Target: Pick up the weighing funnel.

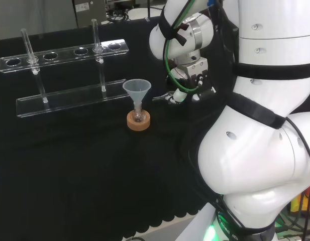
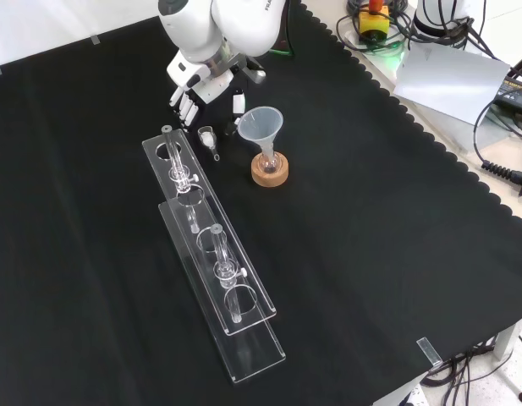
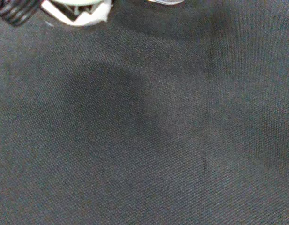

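1 small clear scoop-shaped weighing funnel (image 2: pixel 209 139) lies flat on the black cloth (image 2: pixel 370 254). In the front view it sits between the far end of the clear acrylic rack (image 2: pixel 211 254) and the big clear cone-shaped funnel (image 2: pixel 261 125). Its long axis runs on a slant in that view: the wider cup end lies toward the arm and the short stem points down and slightly right, toward the camera. The black and white hand (image 2: pixel 195 91) hangs just above and behind it, fingers (image 2: pixel 183 105) fairly straight and pointing down at the cloth, with the thumb set apart from them. It holds nothing, and a strip of bare cloth shows between its tips and the weighing funnel. In the head view the hand (image 1: pixel 191 76) is right of the big funnel (image 1: pixel 137 90), which stands mouth up with its stem in 1 small glass flask (image 2: pixel 270 162) on 1 round cork ring (image 2: pixel 270 174). There is 1 rack, with 2 shelves and 2 slim clear tubes standing in its holes. The wrist view looks at dark woven cloth (image 3: pixel 144 140) with a blurred white part of the hand (image 3: pixel 76 11).
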